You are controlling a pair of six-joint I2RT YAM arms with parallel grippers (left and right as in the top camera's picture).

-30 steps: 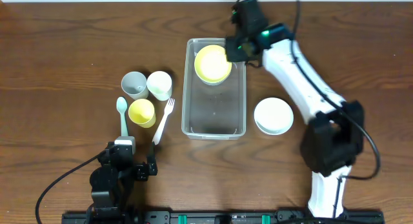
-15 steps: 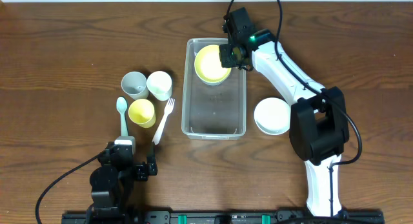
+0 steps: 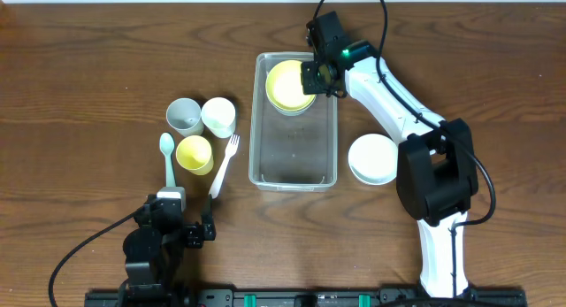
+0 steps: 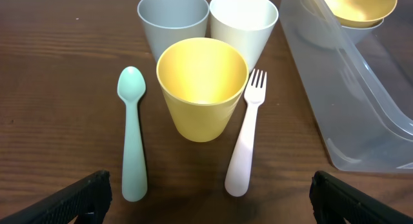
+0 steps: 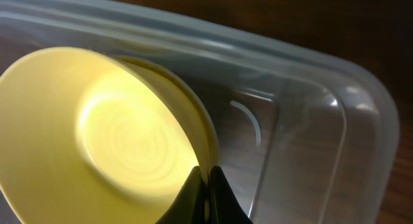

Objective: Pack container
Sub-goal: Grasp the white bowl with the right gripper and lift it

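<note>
Overhead view: even, diffuse light from above, moderately bright. Table (image 3: 88,77) grain sharp; short soft shadow beside the grey cup (image 3: 186,117); faint sheen on the container (image 3: 292,157).
Left wrist view: centre sharp; soft shadow under the yellow cup (image 4: 201,88). Left end effector (image 4: 206,198) fingers (image 4: 84,195) dark and blurred at the lower corners.
Right wrist view: very close, soft focus. Yellow bowl (image 5: 122,133) glowing, nearly overexposed; white streaks of glare on the clear wall; right end effector (image 5: 208,192) tips black, unfocused.
</note>
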